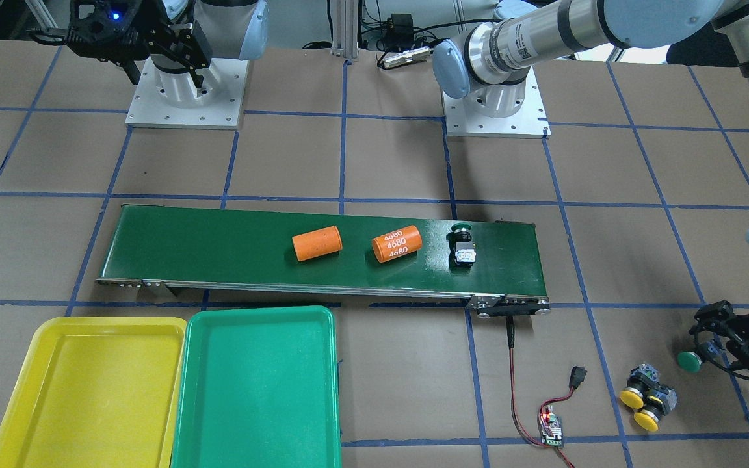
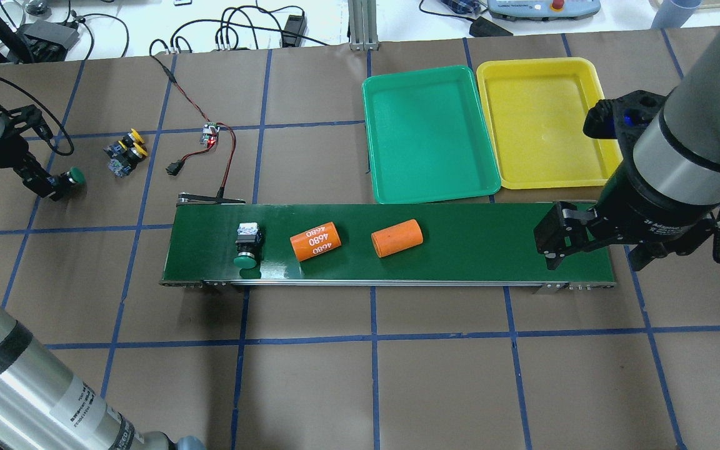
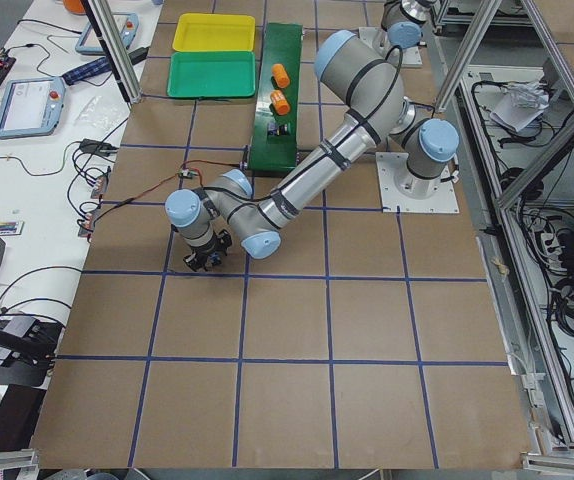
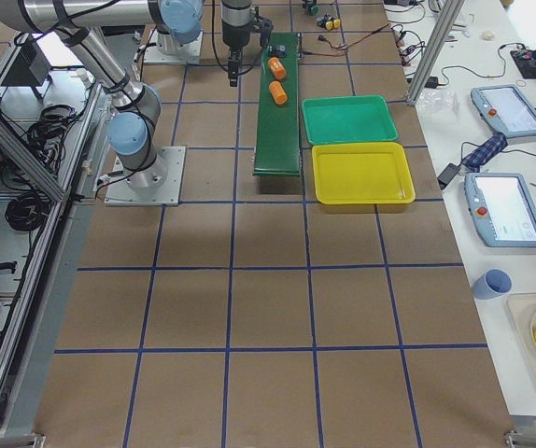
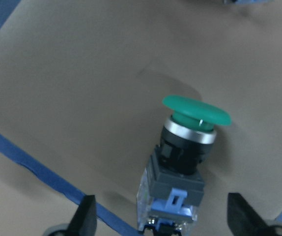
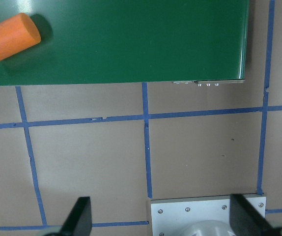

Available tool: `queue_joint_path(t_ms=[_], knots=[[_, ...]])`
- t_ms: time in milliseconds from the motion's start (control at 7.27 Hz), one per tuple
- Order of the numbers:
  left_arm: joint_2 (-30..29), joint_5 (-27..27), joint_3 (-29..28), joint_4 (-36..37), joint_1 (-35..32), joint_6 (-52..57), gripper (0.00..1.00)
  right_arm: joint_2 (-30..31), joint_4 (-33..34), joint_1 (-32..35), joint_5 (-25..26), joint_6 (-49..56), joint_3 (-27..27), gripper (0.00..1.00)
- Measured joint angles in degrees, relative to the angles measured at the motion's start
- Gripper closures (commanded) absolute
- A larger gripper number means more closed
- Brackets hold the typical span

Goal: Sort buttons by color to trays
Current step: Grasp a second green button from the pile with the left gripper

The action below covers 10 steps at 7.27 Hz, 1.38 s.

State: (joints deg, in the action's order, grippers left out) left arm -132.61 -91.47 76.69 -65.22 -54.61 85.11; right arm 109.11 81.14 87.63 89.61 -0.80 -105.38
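- Reaches far out and low over the bench (image 5: pixel 82 73) with the left gripper (image 5: pixel 161 206), released, fingers (image 5: pixel 87 216) either side of a green button (image 5: pixel 190 142), not touching it.
- Holds the right gripper (image 6: pixel 159 206) spread wide above the conveyor belt (image 2: pixel 491 244) end.
- Reads "4680" twice in white on one orange cylinder (image 2: pixel 316 242).
- Shows, overhead but not from either wrist, a second green button (image 2: pixel 247 247) on the belt, yellow buttons (image 2: pixel 125 150) near the left gripper, and a green tray (image 2: pixel 429 134) and yellow tray (image 2: pixel 541 125) side by side.

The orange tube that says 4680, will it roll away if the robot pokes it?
Probably. The orange tube lies on its side on the flat green belt, so a sideways poke would likely roll it. It looks smooth and hard, so a grip might slip. Its weight can't be told from here.
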Motion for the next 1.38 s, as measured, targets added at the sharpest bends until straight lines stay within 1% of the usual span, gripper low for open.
queue_joint_path(t_ms=[138, 412, 550, 688, 825, 962, 1100, 1375], knots=[[-0.04, 0.07, 0.10, -0.01, -0.14, 0.03, 1.00, 0.00, 0.03, 0.00, 0.00, 0.00, -0.02, 0.00], [0.87, -0.04, 0.55, -0.77, -0.50, -0.43, 1.00, 0.02, -0.03, 0.00, 0.02, 0.03, -0.02, 0.00], [2.36, -0.06, 1.35, -2.14, -1.15, -2.20, 1.00, 0.02, -0.07, 0.00, 0.00, -0.01, -0.03, 0.00], [4.70, -0.06, 3.37, -3.57, -2.10, -5.87, 1.00, 0.00, -0.08, 0.00, 0.00, -0.02, -0.03, 0.00], [8.36, -0.02, 7.33, -4.45, -2.97, -11.32, 1.00, -0.02, -0.06, 0.00, 0.00, -0.02, -0.04, 0.00], [12.98, 0.10, 12.64, -4.79, -4.20, -17.96, 1.00, -0.01, -0.10, 0.00, -0.02, -0.02, -0.06, 0.00], [18.17, 0.32, 18.40, -4.82, -6.77, -26.52, 1.00, -0.01, -0.15, 0.00, -0.04, -0.05, -0.07, 0.00], [27.67, 0.66, 28.17, -4.28, -15.22, -46.49, 1.00, -0.04, -0.18, 0.00, 0.01, 0.02, -0.08, 0.00]])
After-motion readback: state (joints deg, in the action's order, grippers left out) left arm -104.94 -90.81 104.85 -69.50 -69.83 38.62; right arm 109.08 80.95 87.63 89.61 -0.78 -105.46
